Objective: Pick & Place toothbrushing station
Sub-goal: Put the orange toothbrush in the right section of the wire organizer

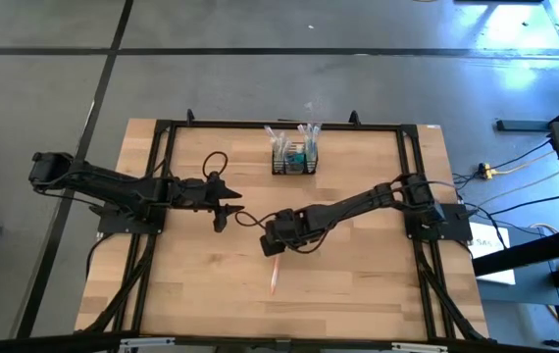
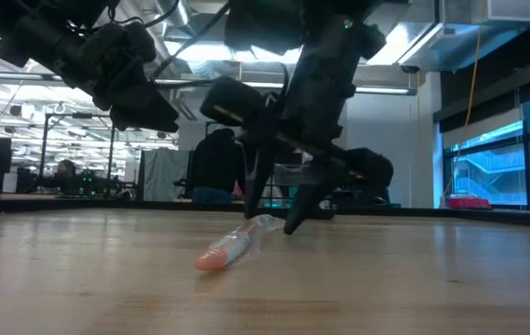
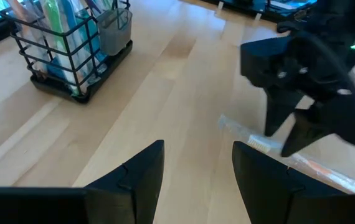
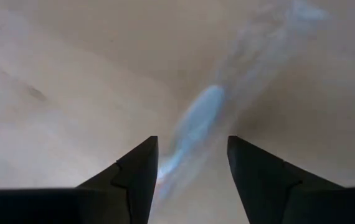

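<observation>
- Wrapped toothbrush (image 2: 235, 247), light, slippery: lies flat on worktop (image 1: 358, 284); take mid-handle.
- Right gripper (image 2: 270, 219): open, astride its head end.
- Left gripper (image 1: 223, 218): open, empty, waiting nearby.
- Caddy (image 1: 294, 157): stiff mesh, light.

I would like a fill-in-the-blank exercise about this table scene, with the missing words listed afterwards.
1. The black wire-mesh caddy stands near the table's ____ edge.
2. The right gripper hovers, fingers open, over a wrapped orange-handled ____ lying flat on the wooden table.
3. The left gripper holds ____.
4. Inside the caddy, the pastel toothbrushes stand ____.

Missing words: far; toothbrush; nothing; upright
</observation>
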`<state>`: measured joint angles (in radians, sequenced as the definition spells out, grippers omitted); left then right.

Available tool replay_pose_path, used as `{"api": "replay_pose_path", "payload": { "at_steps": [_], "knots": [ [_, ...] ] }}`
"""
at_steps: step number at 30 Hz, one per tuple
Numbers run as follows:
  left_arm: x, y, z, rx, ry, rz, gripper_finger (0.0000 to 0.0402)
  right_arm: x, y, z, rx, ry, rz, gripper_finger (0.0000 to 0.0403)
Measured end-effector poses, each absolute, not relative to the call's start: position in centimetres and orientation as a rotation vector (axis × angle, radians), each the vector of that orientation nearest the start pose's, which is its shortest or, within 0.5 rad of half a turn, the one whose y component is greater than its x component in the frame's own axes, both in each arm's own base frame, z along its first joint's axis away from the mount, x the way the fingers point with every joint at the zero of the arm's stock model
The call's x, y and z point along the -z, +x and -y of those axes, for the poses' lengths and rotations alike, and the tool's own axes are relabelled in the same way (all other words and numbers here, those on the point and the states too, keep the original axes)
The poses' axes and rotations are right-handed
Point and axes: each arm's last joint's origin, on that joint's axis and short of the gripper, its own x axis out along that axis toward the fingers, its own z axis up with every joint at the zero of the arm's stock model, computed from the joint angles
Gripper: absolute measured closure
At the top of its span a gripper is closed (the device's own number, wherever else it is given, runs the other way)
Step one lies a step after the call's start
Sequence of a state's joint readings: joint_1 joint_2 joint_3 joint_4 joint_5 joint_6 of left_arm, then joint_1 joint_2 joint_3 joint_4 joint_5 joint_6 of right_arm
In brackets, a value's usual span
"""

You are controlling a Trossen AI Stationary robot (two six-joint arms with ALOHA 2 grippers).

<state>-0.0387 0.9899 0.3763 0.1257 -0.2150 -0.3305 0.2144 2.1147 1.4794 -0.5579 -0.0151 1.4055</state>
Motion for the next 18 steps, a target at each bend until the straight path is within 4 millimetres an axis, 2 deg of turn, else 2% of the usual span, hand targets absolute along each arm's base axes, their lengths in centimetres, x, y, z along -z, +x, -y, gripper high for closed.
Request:
{"api": "replay_pose_path", "payload": {
  "at_steps": [10,18],
  "knots": [
    [-18.7,19.5,0.1,-0.254,-0.267,-0.457,0.0217,-13.1,42.1,-6.9,0.670,1.087,-1.128,0.0230],
    [-18.5,19.4,0.1,-0.259,-0.274,-0.472,0.0217,-12.8,41.8,-5.6,0.671,1.021,-1.180,0.0280]
  ]
}}
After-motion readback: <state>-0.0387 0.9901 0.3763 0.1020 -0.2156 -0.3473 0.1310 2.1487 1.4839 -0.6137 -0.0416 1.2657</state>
